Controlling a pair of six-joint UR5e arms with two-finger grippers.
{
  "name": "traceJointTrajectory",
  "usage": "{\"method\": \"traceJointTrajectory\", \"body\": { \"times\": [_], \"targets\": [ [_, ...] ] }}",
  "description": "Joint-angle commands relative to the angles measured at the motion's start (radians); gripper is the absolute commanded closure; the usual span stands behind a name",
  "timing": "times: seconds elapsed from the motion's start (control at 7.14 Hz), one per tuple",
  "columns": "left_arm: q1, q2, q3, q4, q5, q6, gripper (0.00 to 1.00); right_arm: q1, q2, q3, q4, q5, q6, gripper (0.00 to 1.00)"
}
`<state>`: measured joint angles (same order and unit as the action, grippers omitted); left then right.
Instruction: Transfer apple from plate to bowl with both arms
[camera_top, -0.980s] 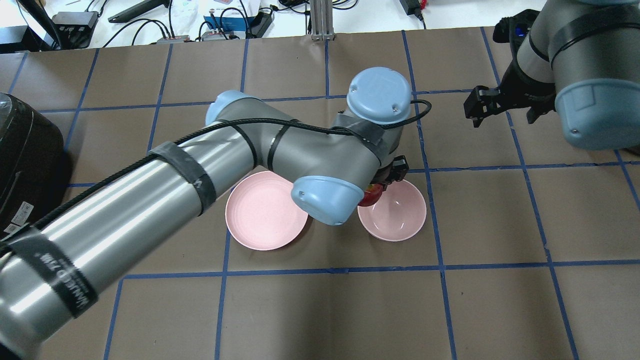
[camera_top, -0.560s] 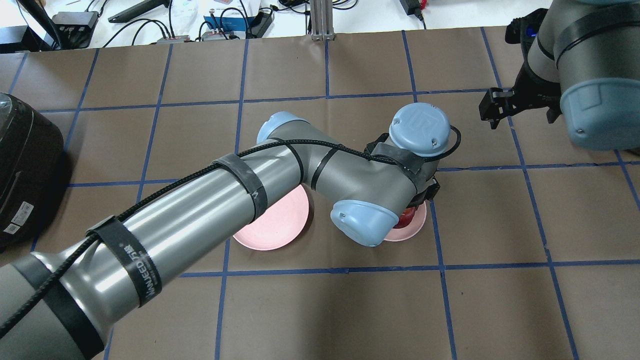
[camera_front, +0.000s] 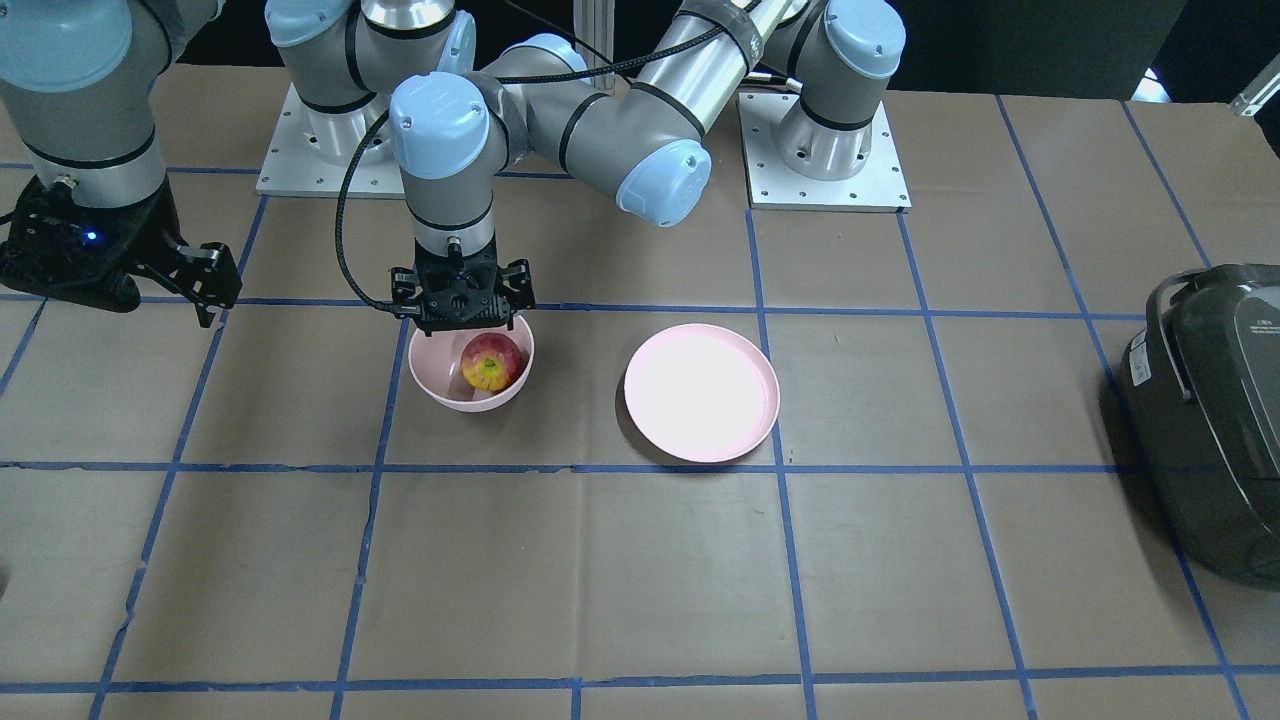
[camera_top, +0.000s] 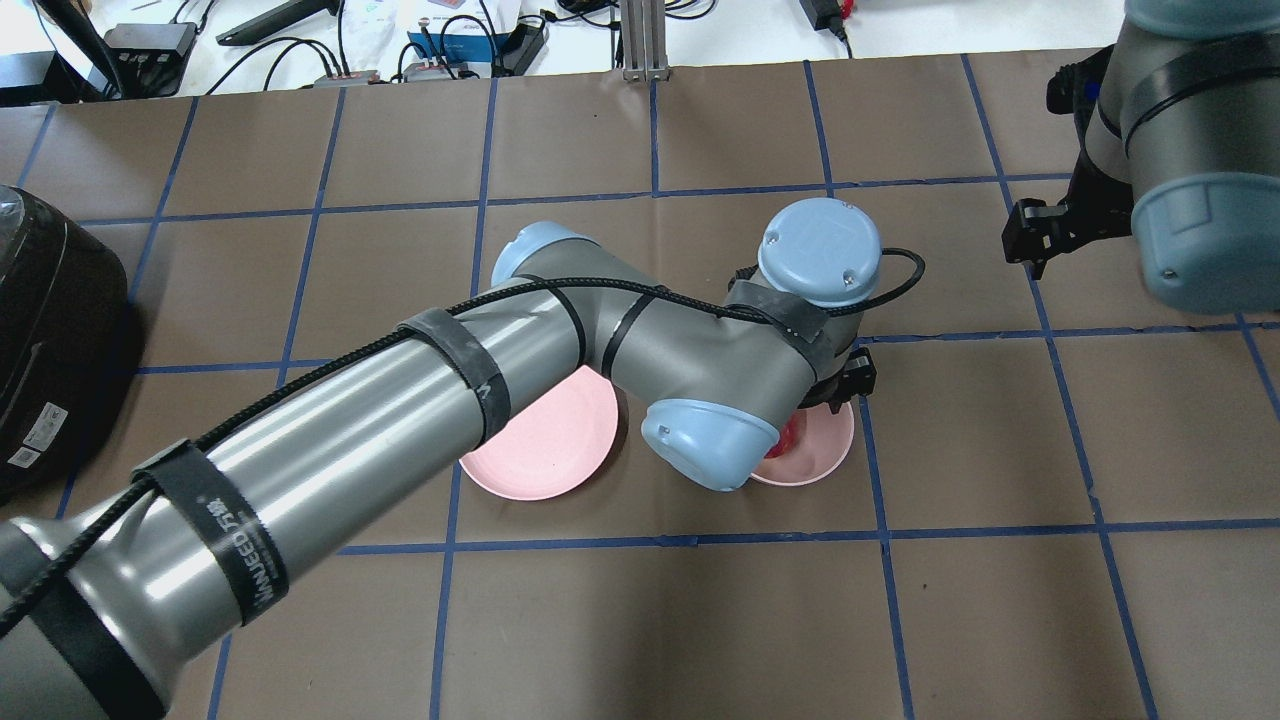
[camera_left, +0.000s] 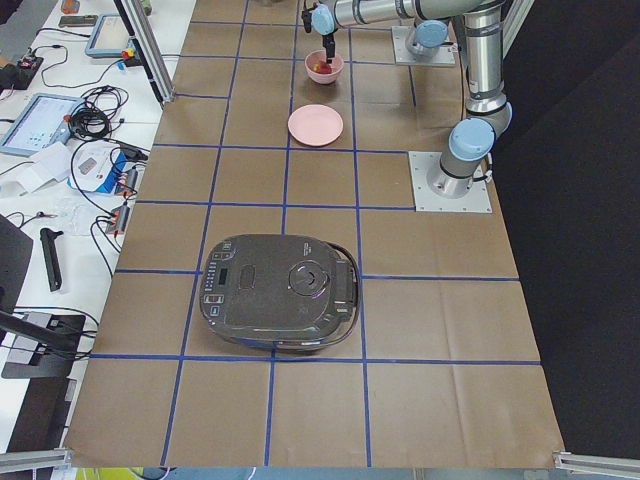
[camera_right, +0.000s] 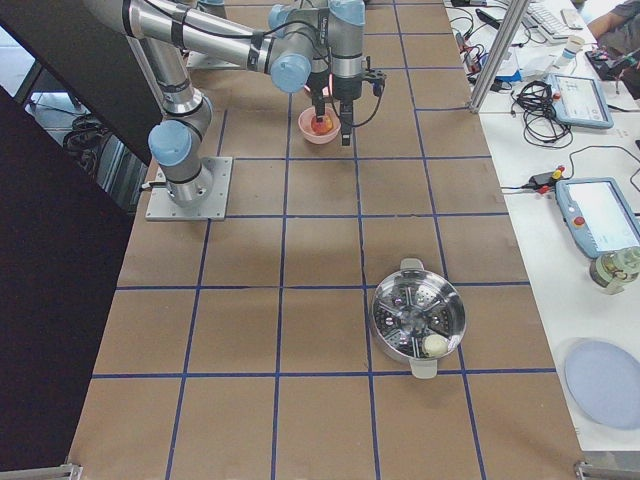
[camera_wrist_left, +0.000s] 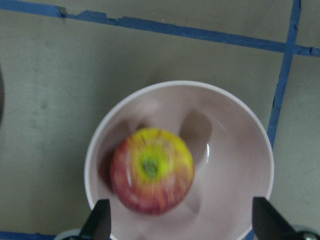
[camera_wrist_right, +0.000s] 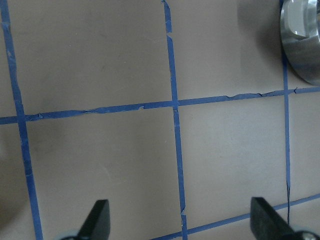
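Left arm (camera_top: 400, 420): we are hovering its jaws, spread and empty, above the bowl (camera_front: 440, 378).
Right arm (camera_top: 1180, 130): waiting aside for clearance, jaws spread, empty.
Plate (camera_front: 700, 392): sitting bare at bowl's 3 o'clock, front view.
Apple (camera_front: 492, 362): resting loose inside the bowl.

My front camera looks steeply down across the counter (camera_front: 640, 600) toward the robot's mounting plates (camera_front: 870, 185). The overhead one sits behind the robot and faces the opposite way. Both take in the plate (camera_front: 700, 392) and the bowl (camera_front: 437, 385). My two end cameras stand high and far off, looking along the counter from opposite ends. The left wrist camera hangs close above the bowl, looking straight down. The right wrist camera looks straight down on the counter.
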<state>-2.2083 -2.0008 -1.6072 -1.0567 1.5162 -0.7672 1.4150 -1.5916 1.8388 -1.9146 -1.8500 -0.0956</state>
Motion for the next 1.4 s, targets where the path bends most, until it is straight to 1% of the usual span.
{"method": "traceJointTrajectory", "body": {
  "times": [0.0,0.14,0.28,0.42,0.56,0.7,0.84,0.98,1.12,1.26],
  "targets": [
    [0.103,0.130,0.025,-0.241,0.001,0.269,0.00,0.002,0.002,0.002,0.002,0.131,0.010,0.00],
    [0.155,0.208,0.021,-0.332,0.001,0.370,0.00,0.002,-0.014,-0.003,0.009,0.232,0.013,0.00],
    [0.217,0.262,0.021,-0.360,-0.001,0.411,0.00,0.005,-0.031,-0.007,0.053,0.235,0.011,0.00],
    [0.278,0.301,0.026,-0.379,-0.001,0.521,0.00,0.019,-0.043,-0.015,0.072,0.265,0.011,0.00],
    [0.339,0.342,0.027,-0.414,-0.002,0.576,0.00,0.063,-0.062,-0.035,0.071,0.314,0.013,0.00],
    [0.385,0.384,0.024,-0.439,-0.001,0.653,0.00,0.117,-0.065,-0.059,0.068,0.311,0.034,0.00],
    [0.431,0.417,0.027,-0.478,0.002,0.720,0.00,0.157,-0.065,-0.094,0.071,0.313,0.115,0.00],
    [0.482,0.456,0.027,-0.544,0.018,0.796,0.00,0.191,-0.064,-0.134,0.071,0.310,0.158,0.00],
    [0.525,0.479,0.027,-0.560,0.015,0.804,0.00,0.211,-0.060,-0.147,0.071,0.302,0.159,0.00],
    [0.544,0.481,0.032,-0.571,0.010,0.801,0.00,0.211,-0.057,-0.144,0.078,0.301,0.159,0.00]
  ]
}}
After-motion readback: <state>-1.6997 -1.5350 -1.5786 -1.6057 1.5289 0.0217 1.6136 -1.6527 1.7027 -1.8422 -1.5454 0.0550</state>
